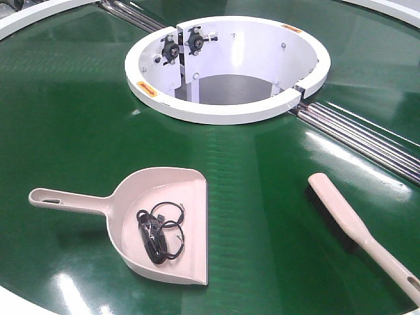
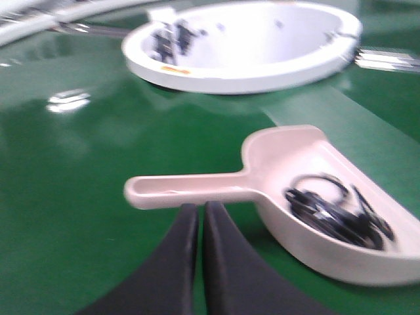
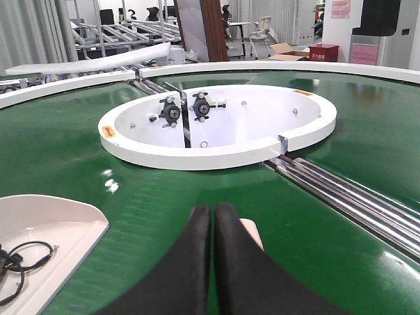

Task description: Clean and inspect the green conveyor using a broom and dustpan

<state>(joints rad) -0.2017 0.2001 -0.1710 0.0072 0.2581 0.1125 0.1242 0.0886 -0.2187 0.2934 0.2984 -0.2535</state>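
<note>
The dustpan (image 1: 190, 187) lies on the green conveyor (image 1: 65, 118), handle to the left, with a tangle of black cable (image 1: 159, 233) in its scoop. The broom (image 1: 348, 223) lies to its right, bristles toward the dustpan, handle end at the near right. Neither gripper shows in the front view. In the left wrist view my left gripper (image 2: 201, 207) is shut and empty, its tips just short of the dustpan handle (image 2: 184, 190). In the right wrist view my right gripper (image 3: 213, 210) is shut and empty over the broom, whose pale tip (image 3: 252, 231) peeks out beside it.
The large white ring opening (image 1: 223, 111) sits behind the dustpan, with bearings inside it. Steel roller strips (image 1: 367, 141) run from the ring to the right edge. A white rim (image 1: 20, 298) borders the belt at the near left.
</note>
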